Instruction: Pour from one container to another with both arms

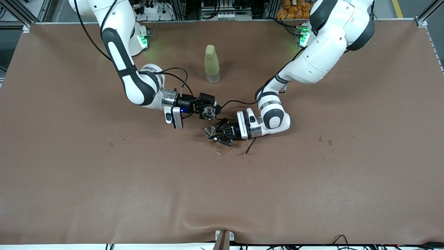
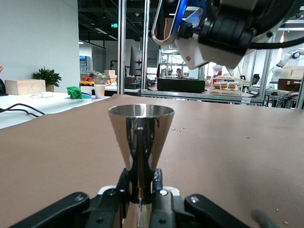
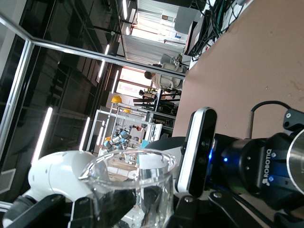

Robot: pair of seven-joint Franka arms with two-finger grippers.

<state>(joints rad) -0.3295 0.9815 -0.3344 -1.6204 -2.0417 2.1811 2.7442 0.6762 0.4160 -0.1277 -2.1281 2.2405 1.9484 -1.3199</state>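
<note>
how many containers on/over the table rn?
3. Metal cup in the left gripper; clear glass in the right gripper, above it; capped bottle standing farther back. None look hidden.

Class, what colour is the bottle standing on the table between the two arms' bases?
Pale yellow-green, with a clear base; the bottle shows best in the front view.

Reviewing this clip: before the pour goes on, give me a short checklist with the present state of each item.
1. Left end effector shut on the metal cone cup: ok.
2. Metal cone cup upright, mouth up: ok.
3. Right end effector shut on the clear glass beaker: ok.
4. Beaker above the cone cup's mouth: cannot tell.
5. Liquid in the beaker: cannot tell.
6. Green bottle standing apart from both arms, nearer the bases: ok.
</note>
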